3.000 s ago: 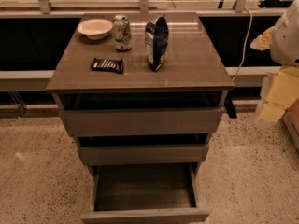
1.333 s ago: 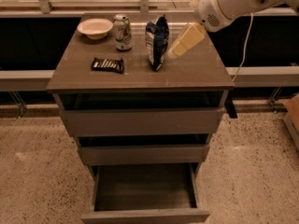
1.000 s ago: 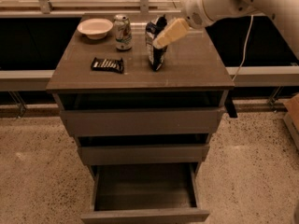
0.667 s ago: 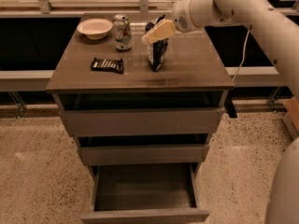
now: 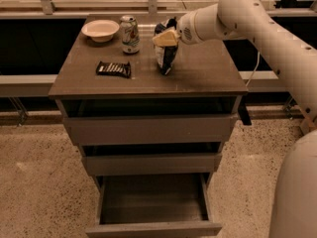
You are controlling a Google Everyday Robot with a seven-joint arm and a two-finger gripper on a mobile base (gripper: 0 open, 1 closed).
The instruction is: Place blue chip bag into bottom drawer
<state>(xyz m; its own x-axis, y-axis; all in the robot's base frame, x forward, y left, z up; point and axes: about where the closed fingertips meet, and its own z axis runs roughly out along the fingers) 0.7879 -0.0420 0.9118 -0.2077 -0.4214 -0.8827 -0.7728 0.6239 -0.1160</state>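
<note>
As the gripper [image 5: 166,36] sits at the top edge of the blue chip bag [image 5: 166,57], it cannot be told whether it has clamped the bag or merely rests against it. Bag: upright on the table [image 5: 210,76], just beside the soda can [image 5: 130,34], on the can's side away from the bowl [image 5: 100,29]. A sound grasp would likely take the crimped top seam squarely, firmly enough that the slick foil does not slip, then lift straight up so the can is not knocked. Bottom drawer [image 5: 153,202]: well below the can, pulled out, with nothing showing on its floor; a drop from above looks unobstructed. The two drawers above it are only slightly ajar, contents hidden. Bowl: near the can, apparently holding nothing. Candy bar [image 5: 114,69]: flat, in front of the can, apart from it.
</note>
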